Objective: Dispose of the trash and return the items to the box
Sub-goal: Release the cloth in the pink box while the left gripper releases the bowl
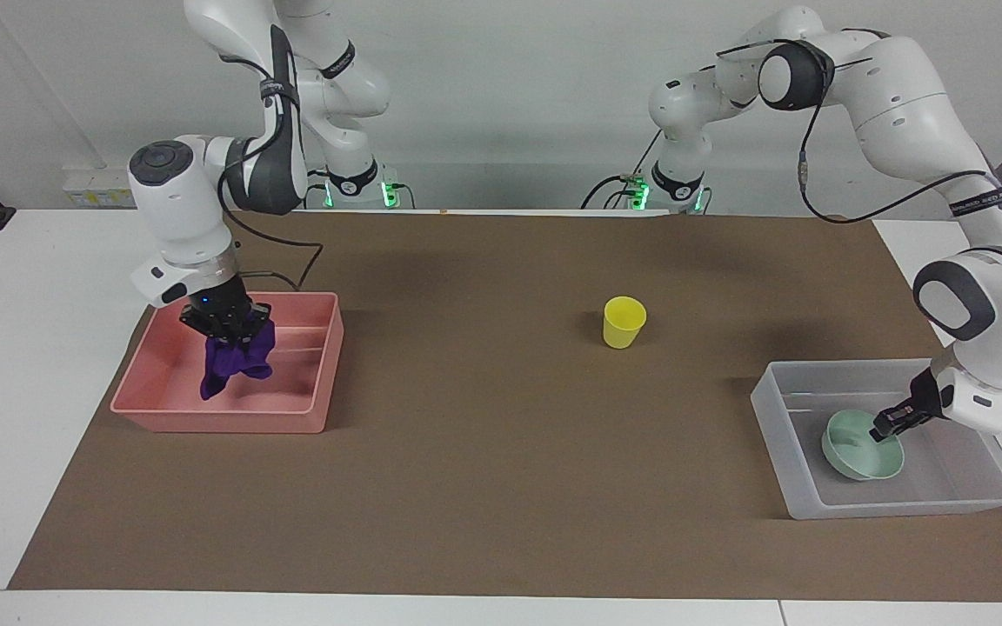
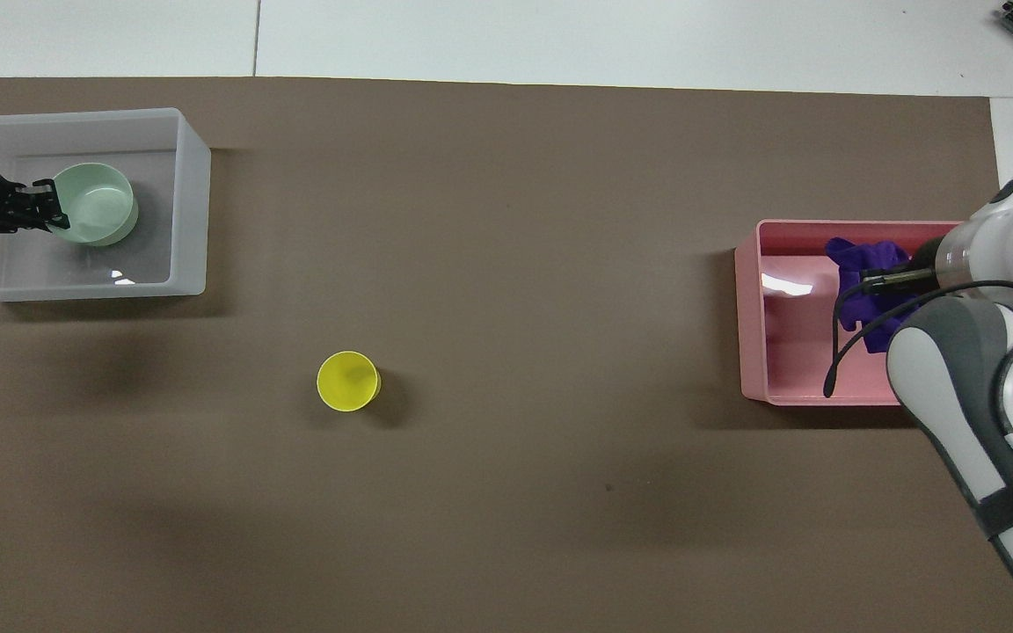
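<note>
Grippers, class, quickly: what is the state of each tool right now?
Left gripper: shut on the green bowl at its rim, inside the box.
Right gripper: shut on the purple cloth, hanging in the pink tray.

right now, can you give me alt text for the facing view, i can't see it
Two robot arms work at a brown-matted table: the right gripper holds a purple cloth down inside a pink tray, while the left gripper grips the rim of a green bowl in a clear box. A yellow cup stands upright on the mat between tray and box.
</note>
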